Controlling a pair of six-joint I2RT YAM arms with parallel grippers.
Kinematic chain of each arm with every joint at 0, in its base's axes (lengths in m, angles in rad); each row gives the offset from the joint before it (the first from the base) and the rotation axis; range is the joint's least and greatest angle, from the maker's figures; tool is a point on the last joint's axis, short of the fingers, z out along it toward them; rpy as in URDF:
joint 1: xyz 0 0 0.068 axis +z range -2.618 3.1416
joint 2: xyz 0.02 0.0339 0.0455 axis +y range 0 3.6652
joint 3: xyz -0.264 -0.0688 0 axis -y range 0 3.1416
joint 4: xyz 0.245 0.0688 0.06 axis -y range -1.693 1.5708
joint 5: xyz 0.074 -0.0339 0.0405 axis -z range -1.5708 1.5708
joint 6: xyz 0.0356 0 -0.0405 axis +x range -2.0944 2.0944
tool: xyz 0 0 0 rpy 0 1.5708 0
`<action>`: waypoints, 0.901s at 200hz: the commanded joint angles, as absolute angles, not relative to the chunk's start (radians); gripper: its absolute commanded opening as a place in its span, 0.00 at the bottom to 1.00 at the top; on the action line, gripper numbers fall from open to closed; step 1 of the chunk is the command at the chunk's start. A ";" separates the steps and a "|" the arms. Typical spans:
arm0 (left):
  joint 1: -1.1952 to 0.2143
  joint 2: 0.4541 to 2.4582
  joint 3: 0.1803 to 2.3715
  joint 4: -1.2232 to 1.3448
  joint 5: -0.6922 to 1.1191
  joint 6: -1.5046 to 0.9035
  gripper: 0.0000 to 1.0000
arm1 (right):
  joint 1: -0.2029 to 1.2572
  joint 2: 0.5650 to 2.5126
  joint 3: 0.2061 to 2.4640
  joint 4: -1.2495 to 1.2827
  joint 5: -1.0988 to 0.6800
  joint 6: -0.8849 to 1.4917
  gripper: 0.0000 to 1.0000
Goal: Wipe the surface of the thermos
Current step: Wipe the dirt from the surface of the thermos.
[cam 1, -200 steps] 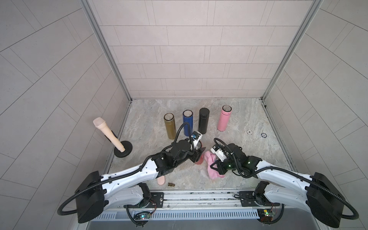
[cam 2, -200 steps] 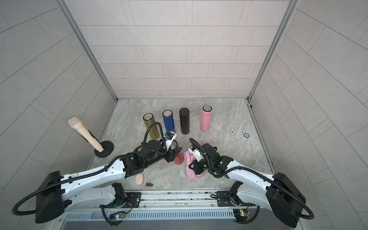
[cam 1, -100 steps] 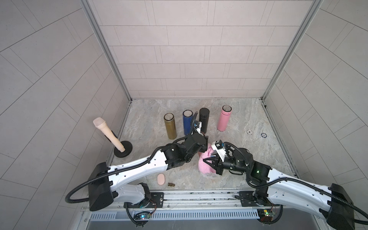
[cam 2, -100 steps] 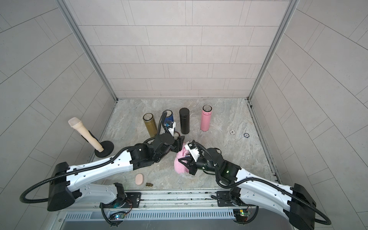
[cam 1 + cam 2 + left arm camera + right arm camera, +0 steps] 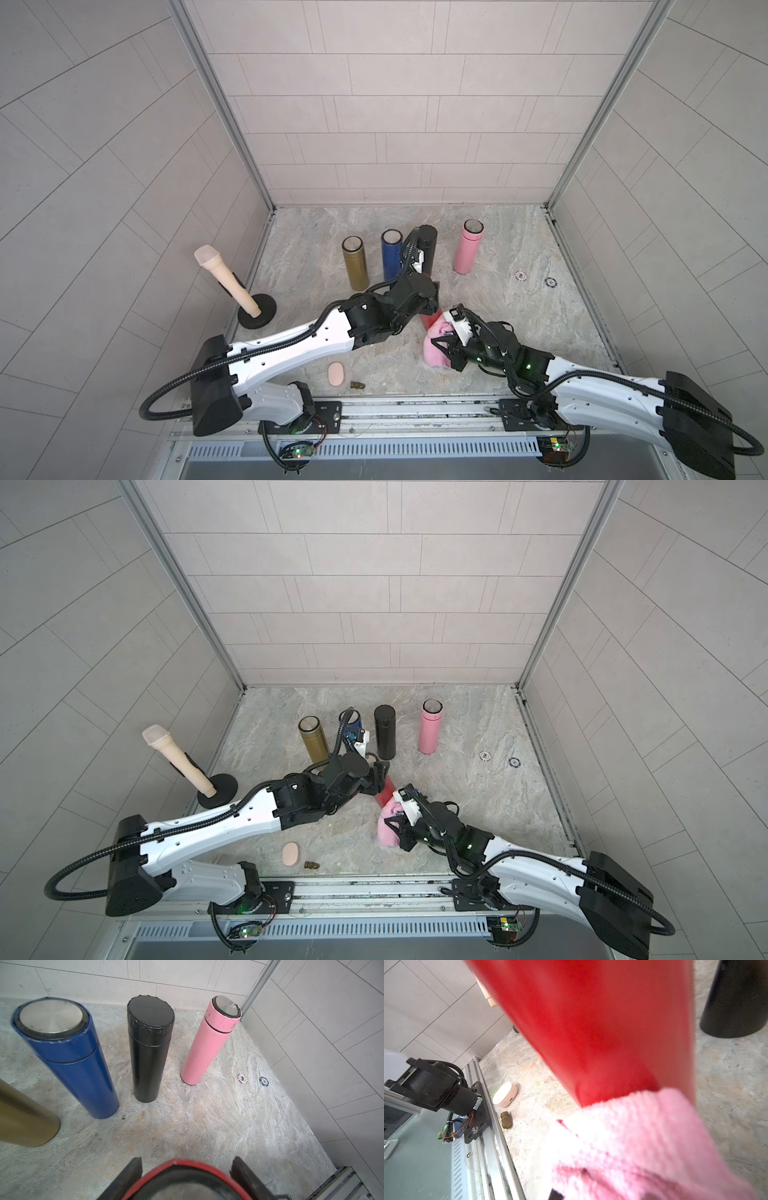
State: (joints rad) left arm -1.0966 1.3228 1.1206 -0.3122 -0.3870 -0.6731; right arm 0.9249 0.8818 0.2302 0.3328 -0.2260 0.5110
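Two grippers are sharing this step. Reading the floor in the top views as a clock with twelve at the back wall, the red thermos [image 5: 602,1032] is sitting close to six, tilted. Its cap end is caught in the left gripper [image 5: 186,1167], whose jaws are clamping either side of the red rim. The right gripper [image 5: 442,352] is pinching the pink cloth [image 5: 643,1136] tight and pressing it against the lower body. Whether the base is touching the floor I cannot tell — the cloth is hiding it.

To wipe well, I judge the right arm should be dragging the cloth along the body toward the cap while the left is holding firm, perhaps turning the thermos to bring fresh red under the cloth. Too hard a push risks levering it out of the jaws.

At twelve a row is standing — gold thermos [image 5: 355,268], blue thermos [image 5: 391,259], black thermos [image 5: 426,249], pink thermos [image 5: 467,249]. The black one is nearest, just beyond the left wrist, and a wide swing could topple it. A microphone [image 5: 226,282] is leaning at nine, two poker chips [image 5: 519,275] are lying at three, and a pale oval puck [image 5: 336,373] is lying at seven.
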 commanded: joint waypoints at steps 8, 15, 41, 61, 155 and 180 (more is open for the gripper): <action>-1.105 1.357 1.171 -0.299 -0.379 -0.705 0.00 | 0.927 0.748 0.303 0.289 -0.186 0.504 0.00; -1.106 1.369 1.173 -0.302 -0.375 -0.703 0.00 | 0.928 0.724 0.325 0.269 -0.195 0.498 0.00; -1.106 1.400 1.190 -0.302 -0.344 -0.696 0.00 | 0.928 0.690 0.385 0.234 -0.209 0.479 0.00; -1.106 1.403 1.204 -0.315 -0.324 -0.664 0.00 | 0.928 0.732 0.386 0.209 -0.181 0.483 0.00; -1.103 1.275 1.160 -0.411 -0.202 -0.210 0.00 | 0.848 0.749 0.306 0.000 -0.055 0.626 0.00; -1.101 1.192 1.042 -0.277 -0.042 -0.056 0.00 | 0.689 0.804 0.332 -0.029 -0.203 0.655 0.00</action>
